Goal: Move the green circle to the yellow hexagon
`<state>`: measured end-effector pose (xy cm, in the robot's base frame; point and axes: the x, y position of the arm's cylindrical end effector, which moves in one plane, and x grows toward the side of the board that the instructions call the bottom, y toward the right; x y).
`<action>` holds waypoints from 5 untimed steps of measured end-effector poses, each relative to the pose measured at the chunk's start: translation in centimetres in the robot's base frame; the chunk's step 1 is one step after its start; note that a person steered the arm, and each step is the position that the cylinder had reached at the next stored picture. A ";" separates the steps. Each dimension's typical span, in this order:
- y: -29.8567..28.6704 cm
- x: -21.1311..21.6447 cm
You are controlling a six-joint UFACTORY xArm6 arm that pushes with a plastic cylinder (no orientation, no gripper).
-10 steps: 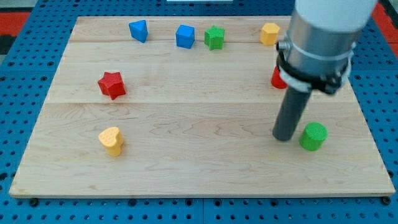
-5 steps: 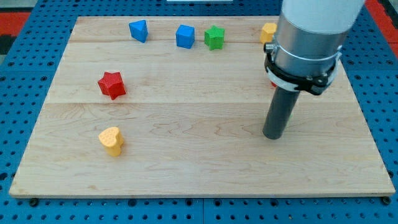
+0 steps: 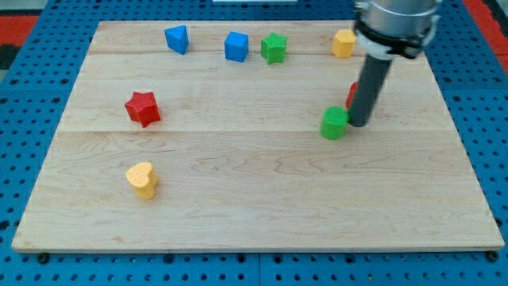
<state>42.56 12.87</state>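
One red block (image 3: 352, 95) behind my tip (image 3: 359, 123)

You had only one view — a camera set high in front of the wooden board (image 3: 254, 214), looking down at a slant. The far edge lay at the view's top, the near edge at its bottom. It sat close enough that the board filled nearly the whole frame — just strips of blue pegboard (image 3: 24, 143) showed around it.
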 end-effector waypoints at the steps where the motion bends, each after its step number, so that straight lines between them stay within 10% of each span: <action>1: -2.4 4.5; 5: -7.1 -5.1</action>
<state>37.45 5.76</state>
